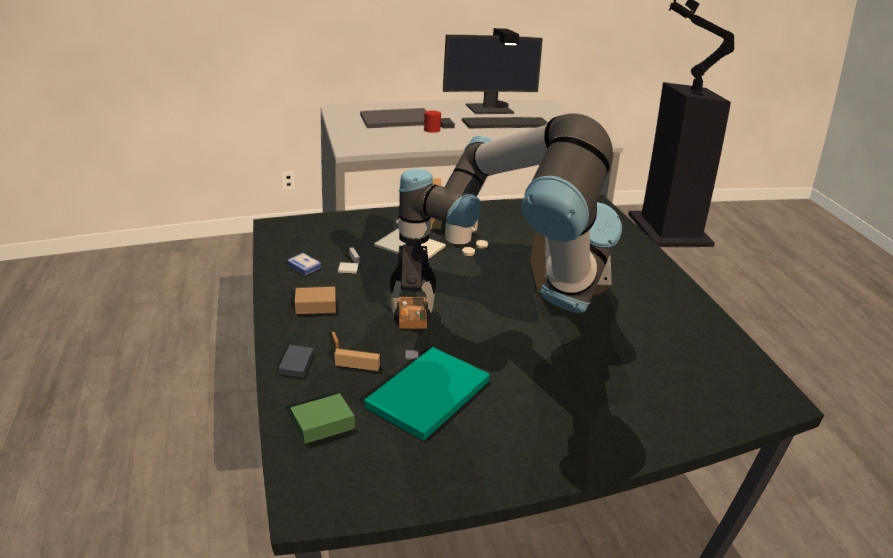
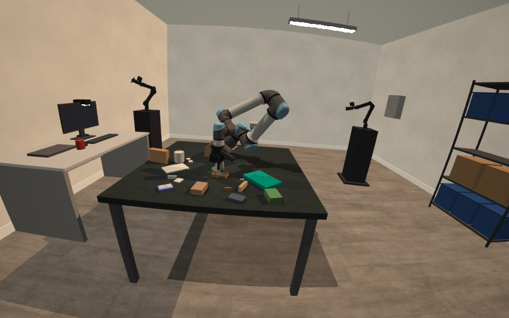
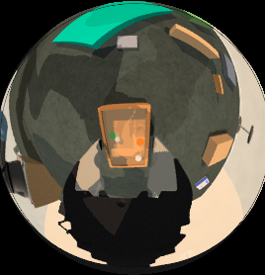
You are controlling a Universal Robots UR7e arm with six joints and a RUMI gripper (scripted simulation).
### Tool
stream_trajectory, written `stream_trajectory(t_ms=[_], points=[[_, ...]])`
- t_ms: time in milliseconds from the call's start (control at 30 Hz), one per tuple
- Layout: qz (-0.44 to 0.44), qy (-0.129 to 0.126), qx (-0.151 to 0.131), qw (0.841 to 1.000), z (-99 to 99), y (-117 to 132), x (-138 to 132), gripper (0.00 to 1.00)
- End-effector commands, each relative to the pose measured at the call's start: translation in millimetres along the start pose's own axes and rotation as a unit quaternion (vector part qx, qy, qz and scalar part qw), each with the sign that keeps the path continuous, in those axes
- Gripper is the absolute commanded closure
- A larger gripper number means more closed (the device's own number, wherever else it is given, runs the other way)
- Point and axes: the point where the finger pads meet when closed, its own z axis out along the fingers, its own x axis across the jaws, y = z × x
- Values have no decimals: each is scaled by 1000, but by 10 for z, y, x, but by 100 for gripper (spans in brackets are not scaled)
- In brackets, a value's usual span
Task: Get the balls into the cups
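The covered wooden puzzle (image 1: 412, 324) (image 2: 224, 176) (image 3: 125, 105) is a small orange-brown box lying flat on the table. Through its clear cover, the wrist view shows a green cup (image 3: 112, 135) at the left and an orange cup (image 3: 139, 141) at the right. One white ball (image 3: 118, 139) is beside the green cup. Another white ball (image 3: 138, 158) is in the corner near the gripper, below the orange cup. Which ball is larger is hard to tell. My gripper (image 1: 412, 306) (image 3: 127, 138) is open, partly spread, its fingers at either side of the puzzle's near end. Finger contact is not clear.
A small grey block (image 1: 411, 354) (image 3: 128, 42) and a teal slab (image 1: 428, 392) (image 3: 109, 22) lie beyond the puzzle. A tan box (image 1: 315, 300) (image 3: 218, 149), an orange bar (image 1: 357, 359) and a green block (image 1: 323, 417) lie to the left in the top view.
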Motion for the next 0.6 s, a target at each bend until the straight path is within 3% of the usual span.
stream_trajectory(t_ms=[0,333,367,567], points=[[1,-1,1,1000,16,-8,-16,46],[1,-1,1,1000,16,-8,-16,46],[1,-1,1,1000,16,-8,-16,57],[1,-1,1,1000,16,-8,-16,57]])
